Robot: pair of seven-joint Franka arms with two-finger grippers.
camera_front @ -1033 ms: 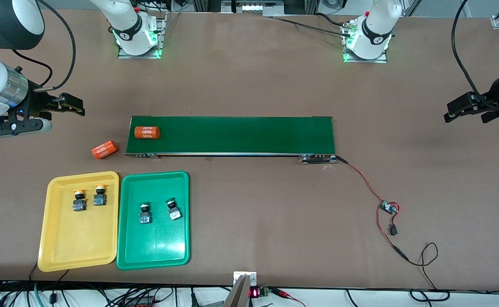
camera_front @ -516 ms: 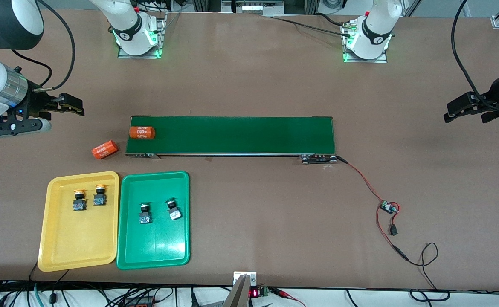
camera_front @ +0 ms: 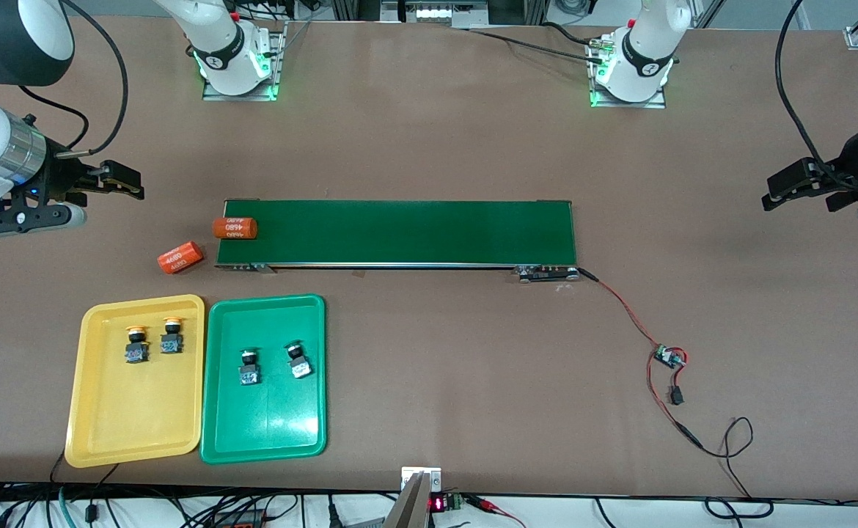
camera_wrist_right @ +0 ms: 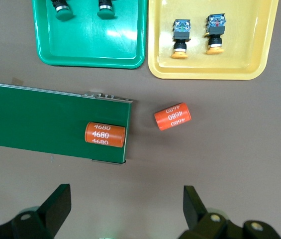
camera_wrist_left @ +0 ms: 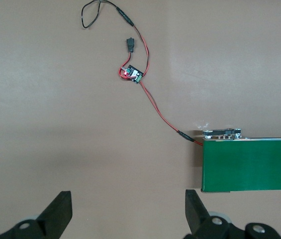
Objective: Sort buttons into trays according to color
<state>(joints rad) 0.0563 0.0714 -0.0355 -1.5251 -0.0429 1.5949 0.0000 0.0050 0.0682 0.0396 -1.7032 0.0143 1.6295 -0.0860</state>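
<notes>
At the table's ends both the left gripper (camera_wrist_left: 125,219) and right gripper (camera_wrist_right: 125,216) hang wide open, cut off by the wrist views' edges.

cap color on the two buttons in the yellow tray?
Yellow-orange caps on both buttons; clearest in the right wrist view.

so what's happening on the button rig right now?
Sorting looks done: two yellow-capped buttons lie in the yellow tray and two green-capped buttons in the green tray. Neither arm is handling anything. The left hand and right hand hover open at their own ends of the table. One orange cylinder sits at the conveyor belt's end; another lies on the table beside it.
</notes>
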